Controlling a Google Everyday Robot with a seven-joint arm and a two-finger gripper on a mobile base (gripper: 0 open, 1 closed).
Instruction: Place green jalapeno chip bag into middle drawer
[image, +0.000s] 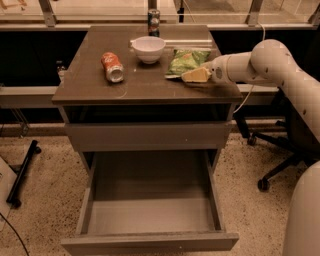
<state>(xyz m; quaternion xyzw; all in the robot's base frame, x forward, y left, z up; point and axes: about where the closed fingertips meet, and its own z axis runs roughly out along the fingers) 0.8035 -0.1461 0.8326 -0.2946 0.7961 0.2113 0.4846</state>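
Far left on the floor, at about 8 o'clock from the cabinet, lies a black stand leg (21, 173). On the brown tabletop (145, 82), an orange-red soda can (112, 66) lies on its side at about 9 o'clock from the tabletop's middle. A white bowl (148, 48) stands upright at 12 o'clock, and well behind it, at the far edge, stands a dark can (153, 20).

The green jalapeno chip bag (188, 60) lies flat on the tabletop at about 2 o'clock, just beside the bowl at the bowl's 4 o'clock and apart from it. The end effector (196, 75) sits low over the tabletop at the bag's 5 o'clock corner, its tan tip meeting the bag's pale edge. I cannot tell whether it is holding the bag or only resting against it. The white arm (267, 60) reaches in from 3 o'clock.

Under the tabletop, a shallower drawer (147, 136) is closed. Below that, at 6 o'clock, the middle drawer (150, 243) is pulled well out, its floor bare. On the right, at 4 o'clock, stands a wheeled office chair base (277, 167).
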